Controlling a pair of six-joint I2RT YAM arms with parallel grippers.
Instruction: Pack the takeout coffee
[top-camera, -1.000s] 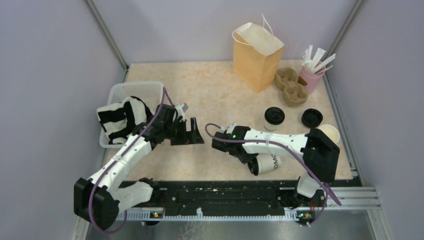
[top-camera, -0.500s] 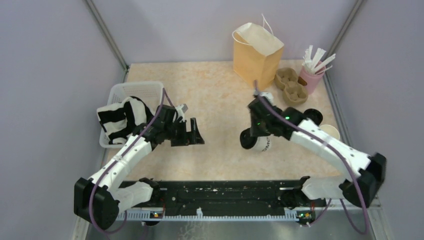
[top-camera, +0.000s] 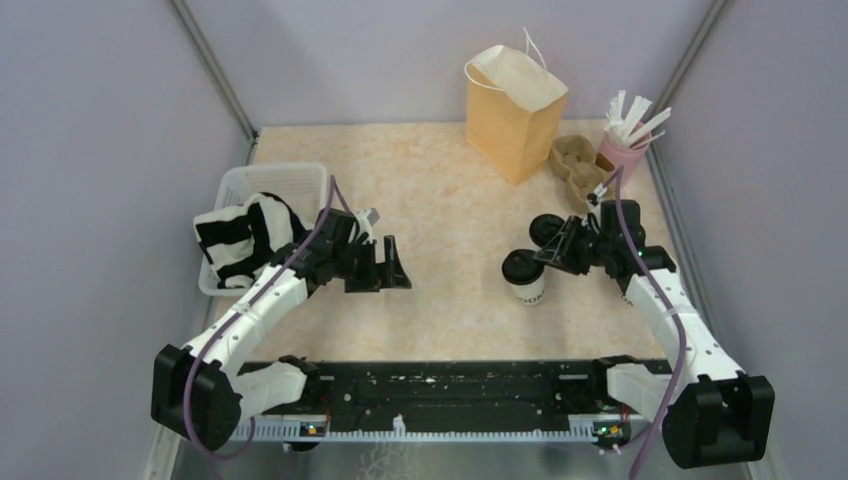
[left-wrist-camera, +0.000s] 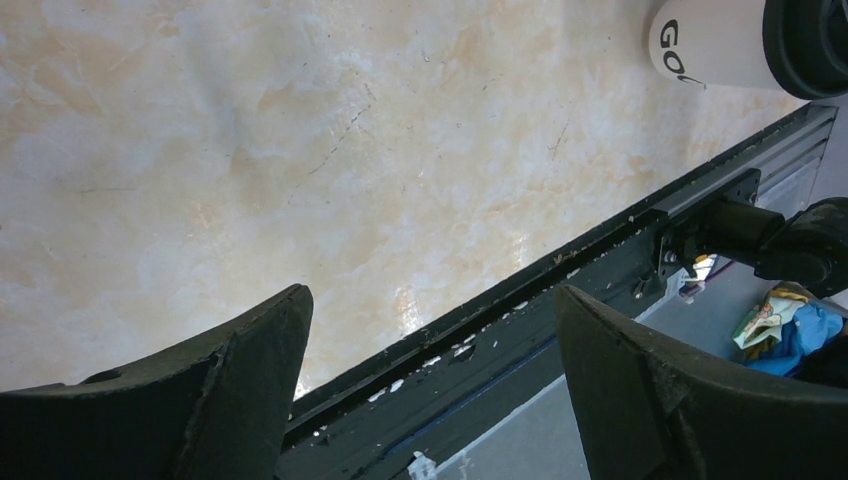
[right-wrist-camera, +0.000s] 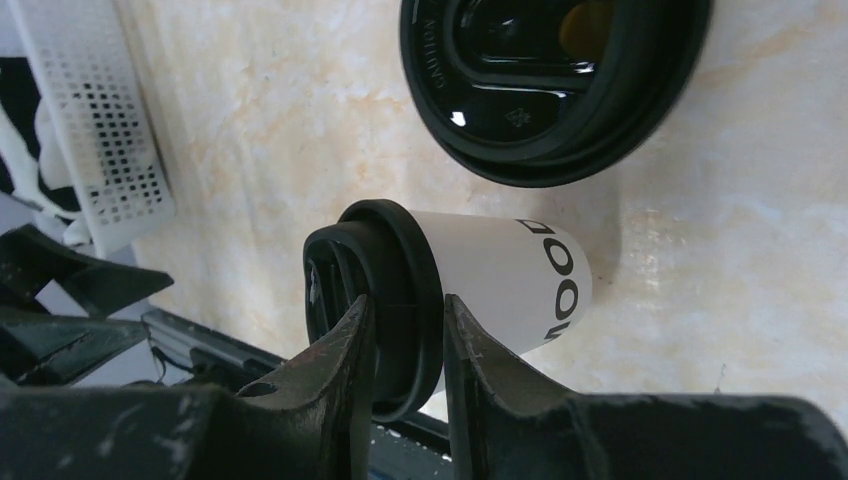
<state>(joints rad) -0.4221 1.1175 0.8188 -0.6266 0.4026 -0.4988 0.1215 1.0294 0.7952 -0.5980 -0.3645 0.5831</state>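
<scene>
A takeout coffee cup (top-camera: 524, 277), white with a black lid, stands upright on the table right of centre. My right gripper (top-camera: 553, 252) reaches it from the right and is shut on its lid rim. In the right wrist view the fingers (right-wrist-camera: 352, 345) pinch the black lid (right-wrist-camera: 400, 300) of the white cup (right-wrist-camera: 505, 275). My left gripper (top-camera: 386, 268) is open and empty over the table left of centre. In the left wrist view (left-wrist-camera: 430, 345) its jaws stand wide apart, and the cup (left-wrist-camera: 715, 45) shows at the top right.
A brown paper bag (top-camera: 513, 105) stands open at the back. Beside it are a cardboard cup carrier (top-camera: 582, 172) and a pink cup with wrapped straws (top-camera: 626, 148). A second white cup with a black lid (top-camera: 546, 229) (right-wrist-camera: 555, 80) stands behind the first. A white basket (top-camera: 285, 180) with striped cloth stands at the left.
The right arm carried the cup from lying on its side near the front edge to standing upright farther back, and swung round to the cup's right. The left arm barely moved.
</scene>
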